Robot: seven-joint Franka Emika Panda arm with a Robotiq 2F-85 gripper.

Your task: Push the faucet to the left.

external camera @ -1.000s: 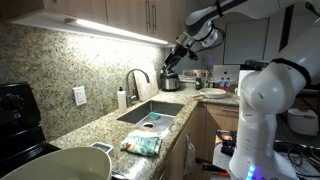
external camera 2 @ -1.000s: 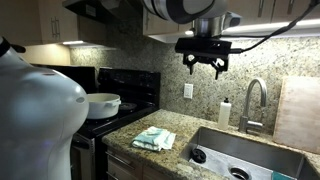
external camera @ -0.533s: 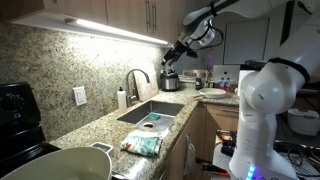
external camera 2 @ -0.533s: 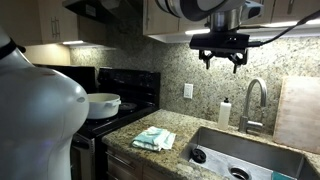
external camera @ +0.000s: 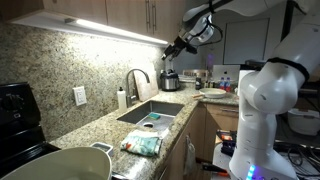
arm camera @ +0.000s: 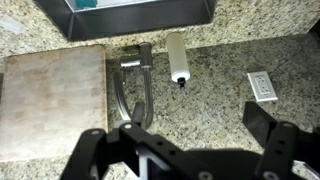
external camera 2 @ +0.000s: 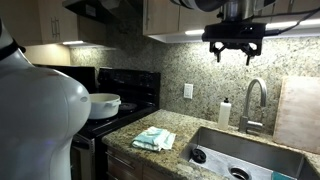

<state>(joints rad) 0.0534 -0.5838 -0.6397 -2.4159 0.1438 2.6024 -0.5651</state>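
While jaws hang high, tall dark brushed-metal gooseneck faucet (external camera 2: 248,110) untouched

Though spread wide and empty, jaws hover well above faucet. It stands on speckled granite surface (external camera 2: 188,126) behind steel sink (external camera 2: 240,150), between small white soap bottle (external camera 2: 225,111) and pale wooden board (external camera 2: 298,110).

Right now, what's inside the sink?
In an exterior view, a teal item lies in the sink. In an exterior view, two dark round fittings show on its floor. The near wall hides the rest.
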